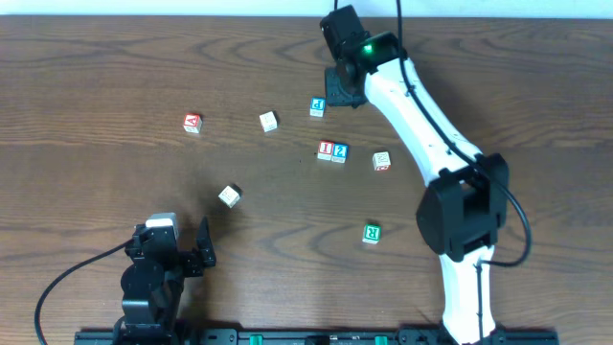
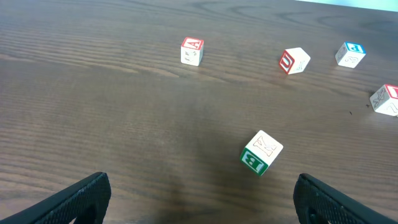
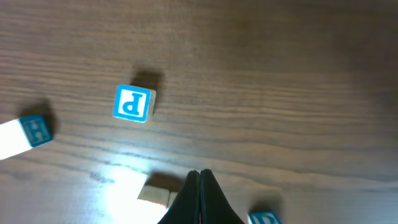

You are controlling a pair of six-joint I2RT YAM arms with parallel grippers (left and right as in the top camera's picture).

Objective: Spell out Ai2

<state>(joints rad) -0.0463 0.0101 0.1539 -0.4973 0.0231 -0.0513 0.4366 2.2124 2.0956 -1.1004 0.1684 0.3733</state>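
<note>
We see the A cube toward the left of the table, well apart from the other two letters. It is white with a red frame and a red "A" on its top face; the left wrist view shows its sides pale with faint line drawings. The I cube and the 2 cube sit near the middle of the table, touching side by side, with the I on the left in the overhead view. The I cube has a red top with a white letter. The 2 cube has a blue frame around a white face with a blue figure.

Our left gripper is at the near edge with its fingers spread as wide as they go and nothing between them. A white cube with a green-lettered side lies tilted just ahead of it.

Our right gripper is at the far side, just beside the blue P cube. Its fingers are pressed fully together and hold nothing.
</note>
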